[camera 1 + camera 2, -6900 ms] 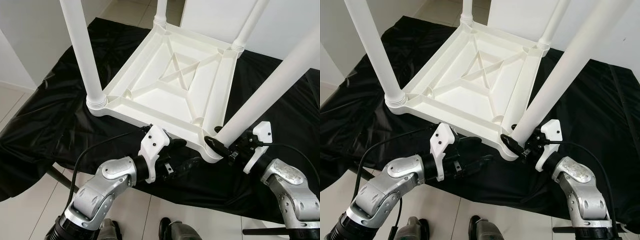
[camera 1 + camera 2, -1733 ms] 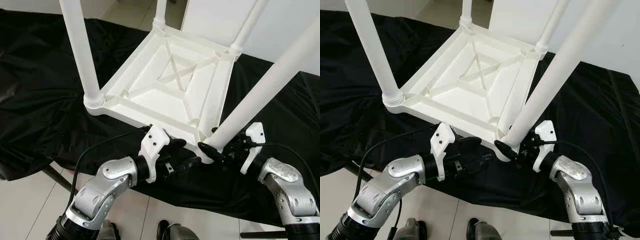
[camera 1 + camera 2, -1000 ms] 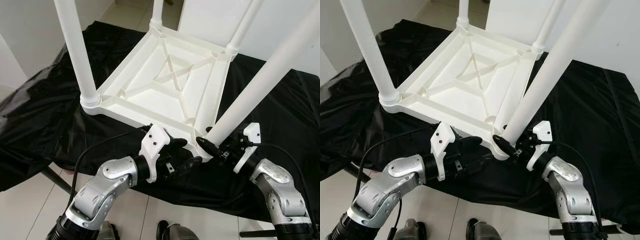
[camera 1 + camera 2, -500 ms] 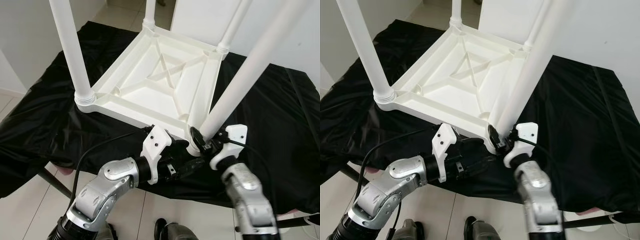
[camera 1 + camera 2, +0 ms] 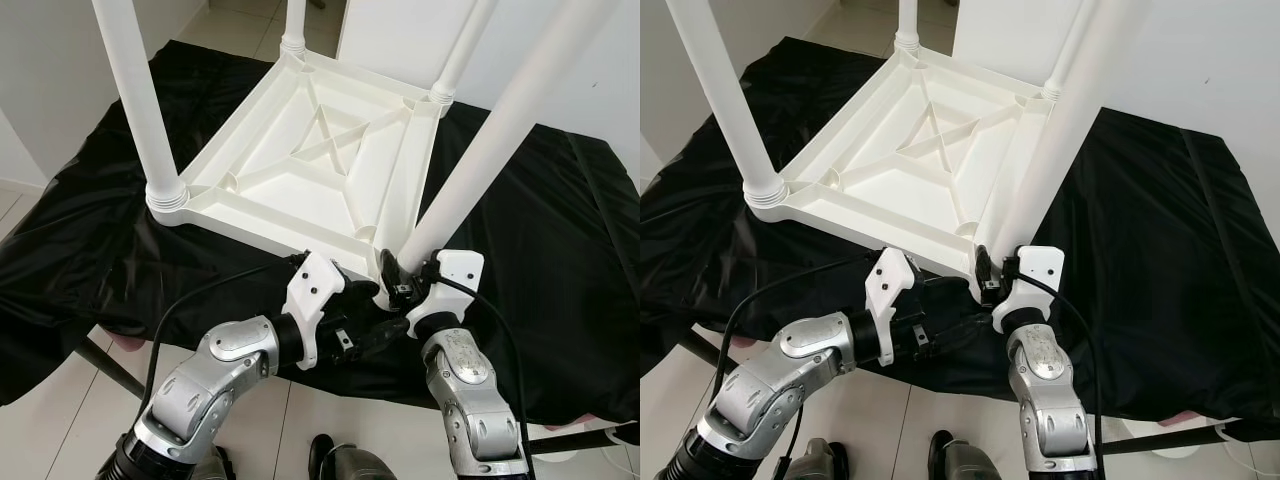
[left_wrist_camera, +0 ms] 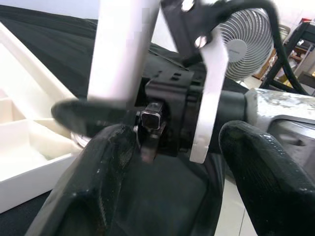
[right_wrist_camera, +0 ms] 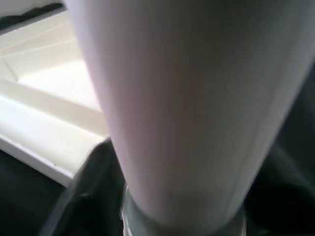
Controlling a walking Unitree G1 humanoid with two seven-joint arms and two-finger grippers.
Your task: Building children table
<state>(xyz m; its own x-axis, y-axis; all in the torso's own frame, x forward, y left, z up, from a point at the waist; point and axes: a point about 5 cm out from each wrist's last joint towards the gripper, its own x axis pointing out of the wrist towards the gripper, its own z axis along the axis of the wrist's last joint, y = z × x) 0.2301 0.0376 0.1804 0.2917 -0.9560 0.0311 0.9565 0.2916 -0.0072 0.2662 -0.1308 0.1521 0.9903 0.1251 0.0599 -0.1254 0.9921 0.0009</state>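
A white plastic children's table (image 5: 320,170) lies upside down on a black cloth. Three of its legs stand in the far and left corners. The fourth leg (image 5: 490,140) rises slanted from the near right corner socket. My right gripper (image 5: 395,285) is shut on this leg's base, and the leg (image 7: 187,98) looms between its dark fingers in the right wrist view. My left gripper (image 5: 375,325) hangs open just below the table's near edge, beside that corner. Its two black fingers (image 6: 98,187) stand wide apart, with the leg (image 6: 123,49) and the right gripper (image 6: 167,108) beyond them.
The black cloth (image 5: 560,230) drapes over the work surface and hangs over its near edge above the tiled floor (image 5: 60,420). White walls stand at the left and the back. A fan (image 6: 241,44) stands off to the side in the left wrist view.
My right forearm has swung inward from the right, so it now comes up from under the corner, still gripping the leg's base. The left gripper has held its place. The camera has shifted slightly.
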